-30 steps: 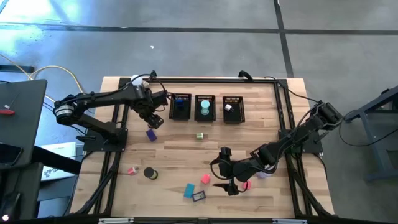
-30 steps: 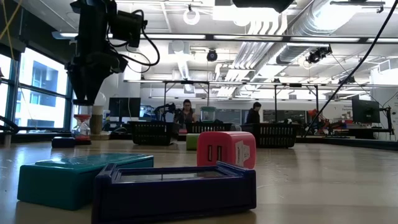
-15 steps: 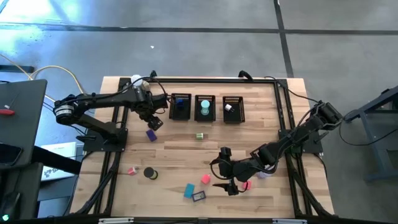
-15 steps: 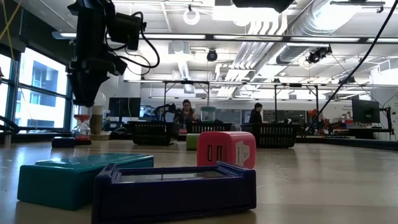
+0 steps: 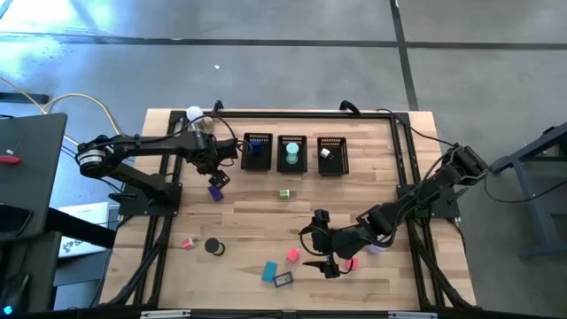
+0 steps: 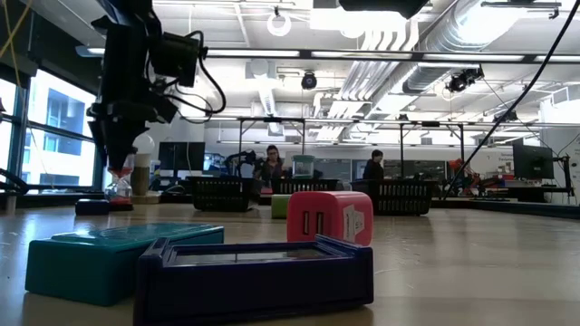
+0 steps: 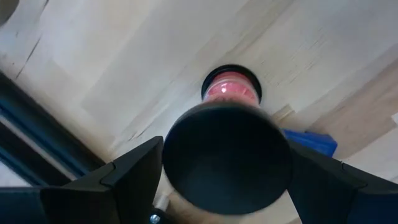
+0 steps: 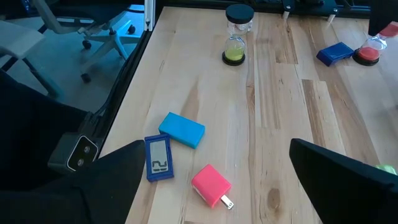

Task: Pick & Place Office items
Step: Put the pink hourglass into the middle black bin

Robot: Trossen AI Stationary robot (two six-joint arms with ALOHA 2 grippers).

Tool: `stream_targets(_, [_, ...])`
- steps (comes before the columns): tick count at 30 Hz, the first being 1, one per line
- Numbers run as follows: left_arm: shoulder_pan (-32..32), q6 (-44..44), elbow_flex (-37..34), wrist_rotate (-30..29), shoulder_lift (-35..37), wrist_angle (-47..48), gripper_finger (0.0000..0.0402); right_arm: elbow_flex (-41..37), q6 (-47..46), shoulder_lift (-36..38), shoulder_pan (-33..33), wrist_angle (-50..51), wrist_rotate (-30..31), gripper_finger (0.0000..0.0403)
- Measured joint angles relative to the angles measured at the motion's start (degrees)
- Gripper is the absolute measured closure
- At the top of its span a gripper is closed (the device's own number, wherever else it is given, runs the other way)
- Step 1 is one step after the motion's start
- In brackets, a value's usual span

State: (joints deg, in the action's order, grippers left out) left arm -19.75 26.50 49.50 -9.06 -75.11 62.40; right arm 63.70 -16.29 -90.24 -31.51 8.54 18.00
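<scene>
High view: 2 dark arms are seen over a pale wooden table (image 5: 266, 217). The left hand (image 5: 215, 173) is held near the far left part of the table, beside the first of 3 black mesh bins (image 5: 256, 153), and is still part open around the top of a small hourglass with a pink bulb and black caps (image 5: 218, 178), just above a purple block (image 5: 215, 191). The right hand (image 5: 321, 262) is spread wide at the near edge, with nothing between its fingers. A pink cube-shaped plug (image 5: 292, 255), a flat teal block (image 5: 269, 271) and a dark blue framed tile (image 5: 283, 280) lie close to it. A black-capped hourglass with yellow-green sand and a small pink piece (image 5: 188, 243) lie further left; a green block (image 5: 284, 193) lies near the bins.

Low view: the left hand (image 6: 116, 163) hangs above the table at the far left, and the pink of the hourglass is seen at its tips. The teal block, blue tile and pink plug fill the foreground. 2 people (image 6: 272, 167) are seen in the room behind.

Left wrist view: the black cap and pink bulb of the hourglass (image 7: 229, 93) are between the 2 open fingers (image 7: 134, 171).

Right wrist view: the open fingers (image 8: 339, 171) frame the plug, teal block and tile.
</scene>
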Motion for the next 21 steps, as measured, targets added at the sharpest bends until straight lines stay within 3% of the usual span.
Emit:
stream_targets(16, [0.00,1.82,-0.66,0.33,0.00,-3.13,0.0106,-0.02,0.00,0.00,-0.02,0.00,0.00,0.0016])
stream_targets(21, [0.00,1.97,-0.68,0.32,0.00,-3.10,0.0132,-0.02,0.00,0.00,-0.02,0.00,-0.13,0.0016])
